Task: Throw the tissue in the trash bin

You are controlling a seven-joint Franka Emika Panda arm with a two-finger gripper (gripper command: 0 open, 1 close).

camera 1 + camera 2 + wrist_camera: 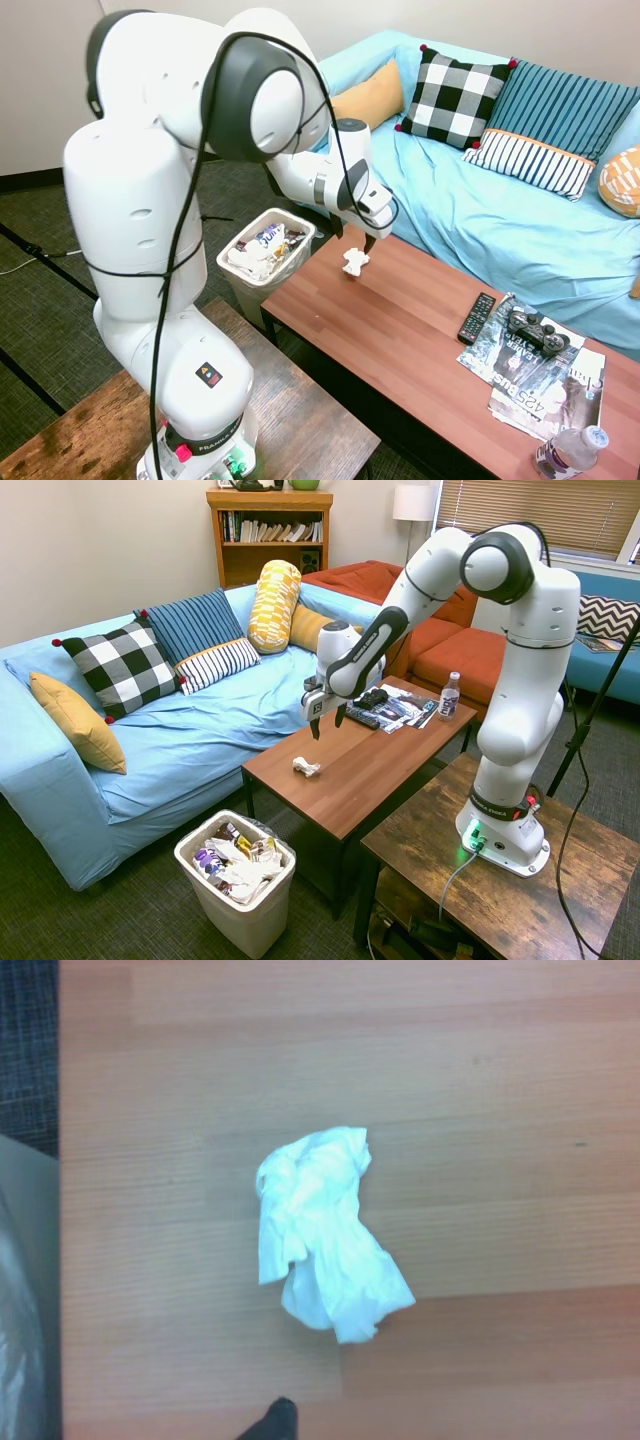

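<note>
The tissue [354, 261] [305, 767] is a small crumpled white wad lying on the wooden coffee table [400, 340], near the end closest to the bin. In the wrist view the tissue [325, 1235] sits mid-picture on bare wood. My gripper [356, 238] [327, 726] hangs open a short way above the tissue, fingers pointing down, holding nothing. The trash bin [243, 287] [250, 925] stands on the carpet just off that table end. It is white and filled with wrappers and crumpled papers.
A black remote [476, 317], a game controller [537, 330] on magazines and a water bottle [570, 452] occupy the table's other end. A blue sofa [520, 230] with pillows runs along the table's far side.
</note>
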